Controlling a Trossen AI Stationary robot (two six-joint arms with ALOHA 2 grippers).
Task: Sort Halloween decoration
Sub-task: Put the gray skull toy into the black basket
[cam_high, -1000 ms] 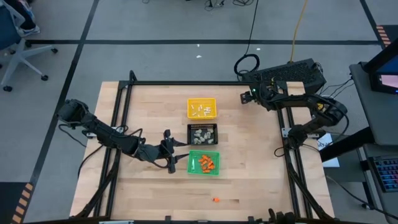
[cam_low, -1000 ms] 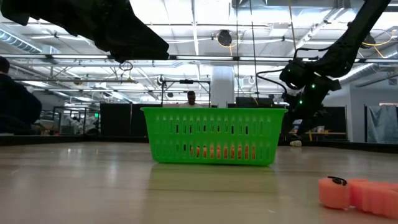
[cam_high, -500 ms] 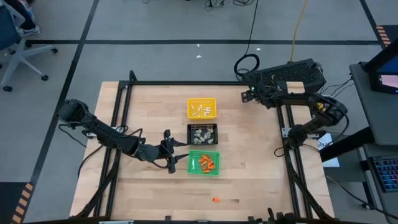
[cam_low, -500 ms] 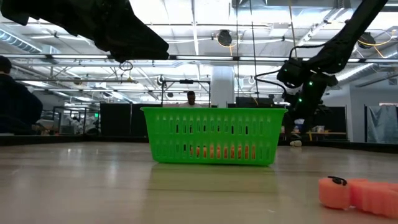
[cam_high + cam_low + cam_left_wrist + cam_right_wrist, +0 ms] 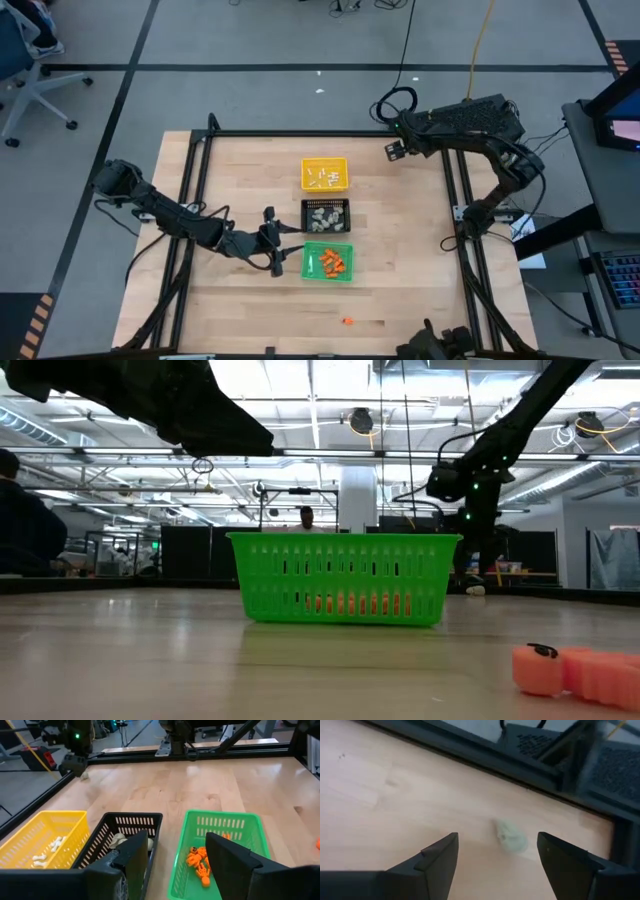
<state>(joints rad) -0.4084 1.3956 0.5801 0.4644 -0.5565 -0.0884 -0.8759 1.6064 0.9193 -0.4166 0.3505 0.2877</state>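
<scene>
Right pincer (image 5: 495, 857) hangs wide open and empty above the counter's (image 5: 395, 795) far right corner, and the beige-grey lump (image 5: 511, 837) lies just ahead, between the finger lines, close to the frame rail (image 5: 485, 757). No clear long axis on it. Left pincer (image 5: 177, 855), parted and empty, waits over the green tray (image 5: 220, 827), well apart.

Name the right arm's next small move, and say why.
Probably lower the right gripper straight onto the beige-grey lump and close. Its fingers stand open with the lump lying loose on the wood between and just ahead of them, near the table's far right frame, away from the black tray holding the other lumps.
</scene>
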